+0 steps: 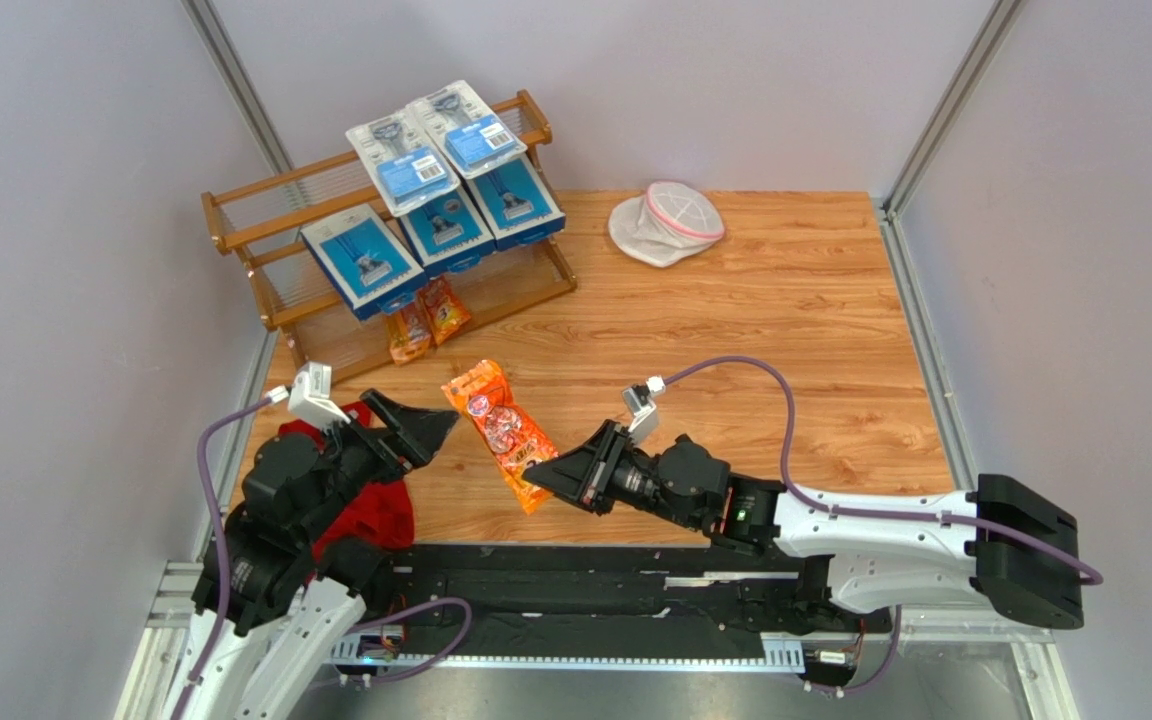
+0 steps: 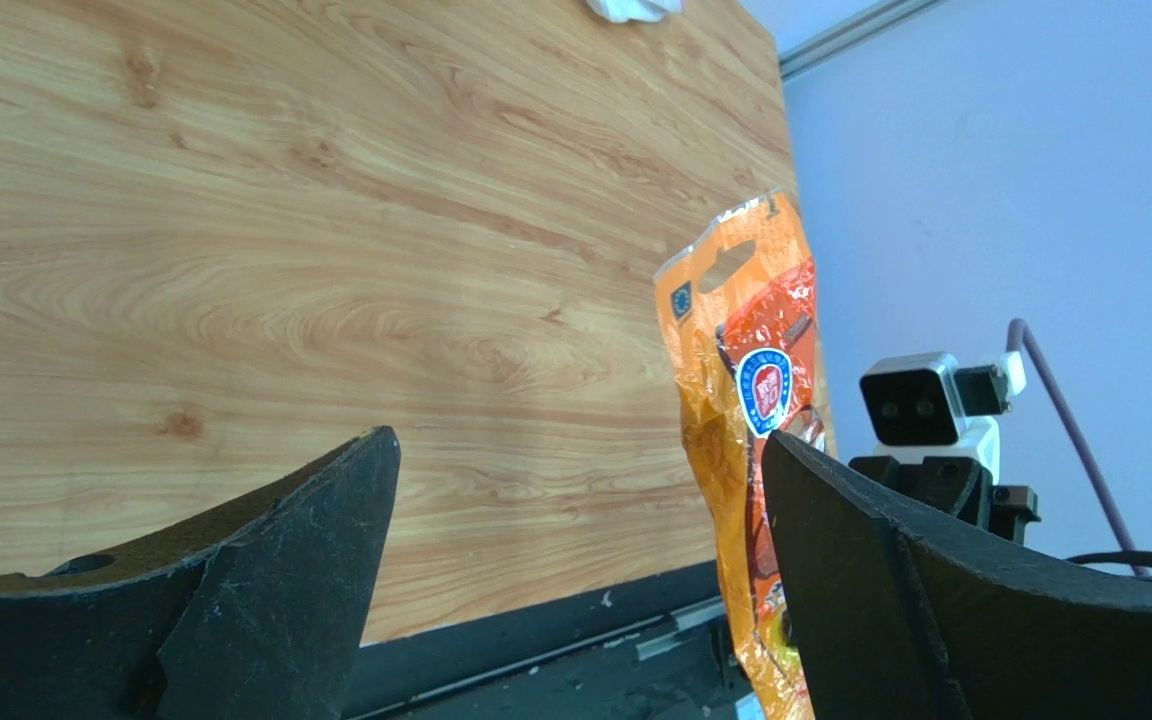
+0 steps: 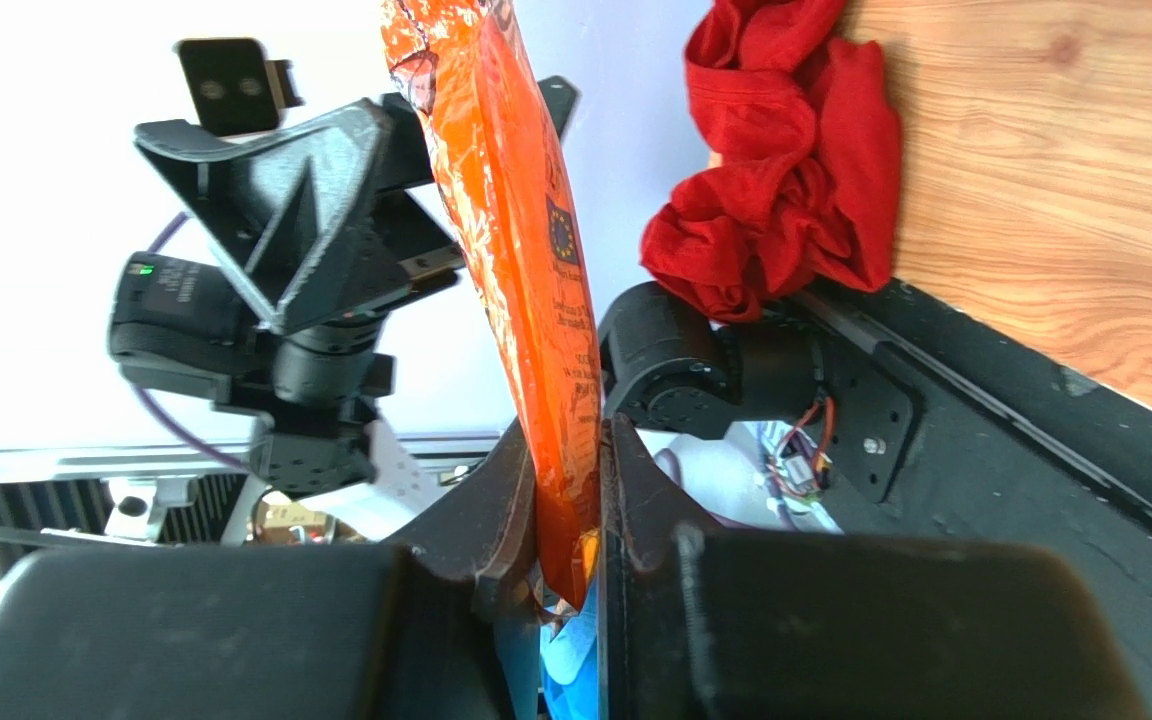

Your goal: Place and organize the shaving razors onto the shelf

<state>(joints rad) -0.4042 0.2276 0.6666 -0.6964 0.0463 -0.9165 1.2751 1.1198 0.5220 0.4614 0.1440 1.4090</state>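
Top external view:
- Table (image 1: 778, 345): walled at the left, back and right. The centre and right of the wood lie bare.
- Shelf (image 1: 259, 203): far-left corner. It holds blister packs (image 1: 432, 143) above, blue boxes (image 1: 447, 225) below them, and two small orange bags (image 1: 428, 318) at its foot.
- Orange bag (image 1: 500, 432): near centre, its near end pinched by the right gripper (image 1: 555, 477).
- Left gripper (image 1: 425, 428): just beside the bag's left edge, above the red cloth (image 1: 364, 503).
- White pouch (image 1: 668, 222): far edge, well apart.

Left wrist view:
- Fingers (image 2: 282, 585): spread wide, nothing between them.
- The bag stands upright, crinkled, with a blue badge, against the right-hand finger. Whether it touches cannot be told.

Right wrist view:
- Jaws narrow, clamped on the bag's lower end.
- The left arm and the cloth lie beyond.
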